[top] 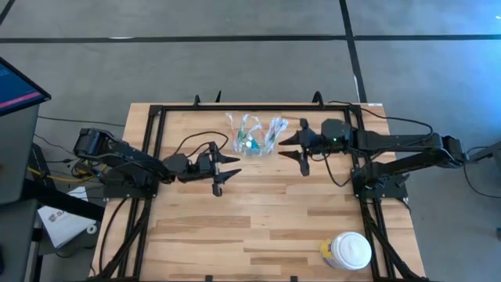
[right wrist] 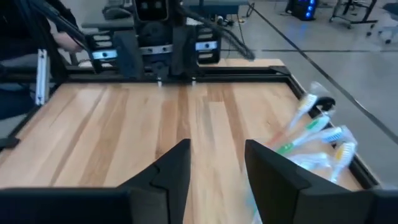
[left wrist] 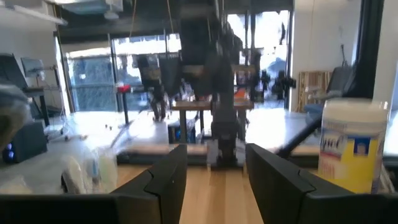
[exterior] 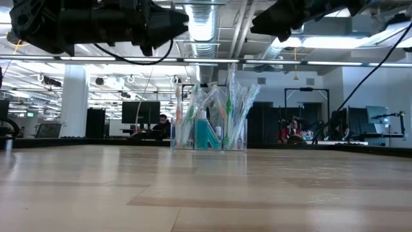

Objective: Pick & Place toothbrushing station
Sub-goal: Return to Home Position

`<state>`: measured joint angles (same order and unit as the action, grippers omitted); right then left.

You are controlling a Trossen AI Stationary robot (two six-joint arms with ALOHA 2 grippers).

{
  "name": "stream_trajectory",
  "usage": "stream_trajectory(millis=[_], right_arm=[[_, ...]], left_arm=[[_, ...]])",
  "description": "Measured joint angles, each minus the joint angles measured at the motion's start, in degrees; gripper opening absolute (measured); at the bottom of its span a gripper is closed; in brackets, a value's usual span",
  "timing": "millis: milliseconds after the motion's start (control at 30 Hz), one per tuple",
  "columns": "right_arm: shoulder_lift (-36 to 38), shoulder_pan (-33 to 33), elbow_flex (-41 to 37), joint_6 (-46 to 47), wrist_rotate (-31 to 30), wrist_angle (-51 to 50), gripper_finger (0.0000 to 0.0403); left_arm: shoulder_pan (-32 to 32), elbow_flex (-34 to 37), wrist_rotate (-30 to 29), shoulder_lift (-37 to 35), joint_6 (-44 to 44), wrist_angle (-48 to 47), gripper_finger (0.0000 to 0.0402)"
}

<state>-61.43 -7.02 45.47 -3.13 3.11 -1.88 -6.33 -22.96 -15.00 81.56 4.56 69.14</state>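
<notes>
The toothbrushing station (top: 254, 135) is a clear plastic holder standing upright on its base near the table's far edge. It holds blue, green and whitish toothbrushes and a teal tube (exterior: 207, 132). My left gripper (top: 225, 172) is open and empty, above the table, near and left of the holder. My right gripper (top: 293, 151) is open and empty, above the table just right of the holder. The brushes show at the edge of the right wrist view (right wrist: 314, 134). Both grippers hang high in the low view.
A white round lidded jar (top: 348, 252) with a yellow label stands near the table's near right corner; it also shows in the left wrist view (left wrist: 351, 143). A black frame (top: 156, 113) runs along the table's far and side edges. Bare wood lies between the grippers and the near edge.
</notes>
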Motion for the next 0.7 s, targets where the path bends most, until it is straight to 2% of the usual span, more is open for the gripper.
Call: stream_trajectory(millis=[100,300,533,700], right_arm=[[0.0,0.3,0.0,2.2,-0.1,-0.3,0.0139],[-2.3,0.1,-0.1,2.9,-0.2,-7.7,0.0137],[-3.5,0.1,0.0,3.2,-0.2,-2.2,0.0144],[-2.2,0.1,-0.3,1.7,-0.2,-1.2,0.0146]], left_arm=[[0.0,0.0,0.0,-2.3,0.1,0.4,0.0158],[0.0,0.2,0.0,-6.1,0.1,0.1,0.0158],[0.1,1.6,-0.1,-9.0,2.2,-0.7,0.0158],[0.0,5.9,-1.7,-12.7,2.9,-0.9,0.0158]])
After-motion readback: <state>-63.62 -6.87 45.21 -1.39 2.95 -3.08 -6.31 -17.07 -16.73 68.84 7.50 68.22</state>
